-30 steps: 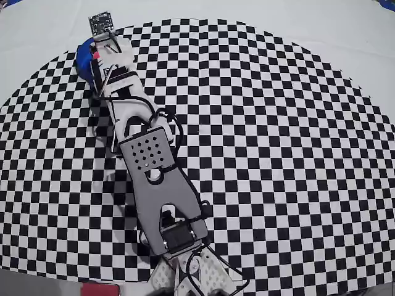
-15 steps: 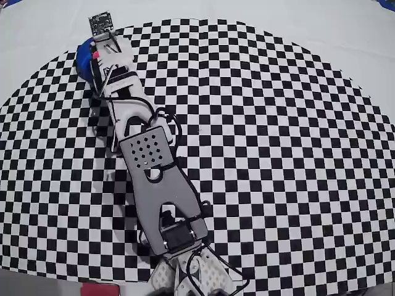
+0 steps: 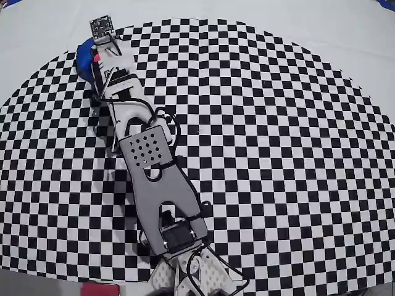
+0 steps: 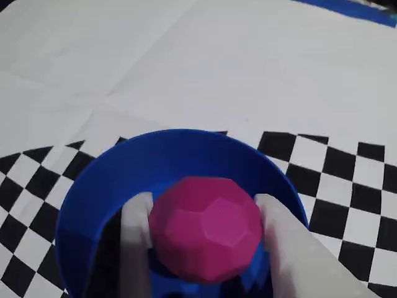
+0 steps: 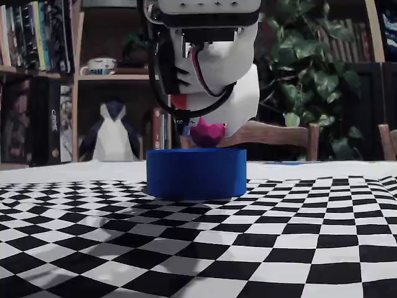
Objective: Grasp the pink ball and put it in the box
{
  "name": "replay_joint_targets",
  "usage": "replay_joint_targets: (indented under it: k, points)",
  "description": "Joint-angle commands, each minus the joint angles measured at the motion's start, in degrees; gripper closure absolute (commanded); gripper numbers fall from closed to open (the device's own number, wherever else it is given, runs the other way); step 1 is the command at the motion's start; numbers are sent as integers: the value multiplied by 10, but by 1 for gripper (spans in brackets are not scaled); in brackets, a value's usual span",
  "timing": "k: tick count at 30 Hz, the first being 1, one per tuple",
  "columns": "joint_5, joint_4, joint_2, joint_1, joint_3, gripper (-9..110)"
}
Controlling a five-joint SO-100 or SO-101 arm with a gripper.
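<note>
I'm seeing the gripper (image 4: 205, 214) clamping the pink ball (image 4: 206, 227) between its two pale fingers (image 4: 138, 217), one pad on each side of it in the wrist view. The ball is hanging right over the open mouth of the box (image 4: 93, 186), blue rim ringing it on the far side and both flanks. In the fixed view the pink ball (image 5: 208, 133) is sitting just above the top edge of the box (image 5: 196, 173), not down inside it; I can't tell if it's touching the rim. The gripper (image 5: 208, 127) is coming down from above there, white body filling the top of the frame.

In the overhead view the arm (image 3: 151, 179) is stretching from the near edge up to the far left of the checkered mat (image 3: 278, 154), and it's covering most of the box (image 3: 84, 58), only a blue sliver showing at the mat's far-left edge. A red speck of the gripper itself (image 3: 97, 57) is peeking out at its side (image 3: 100, 55). The box is standing where the checks are meeting the plain white table (image 4: 217, 56)
</note>
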Motion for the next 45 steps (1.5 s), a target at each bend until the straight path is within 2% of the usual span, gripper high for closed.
replay_joint_targets:
  k: [1, 45]
  points:
    - [-2, 2, 4, -4, -38, 101]
    - [-1, 5, -11, -4, -62, 101]
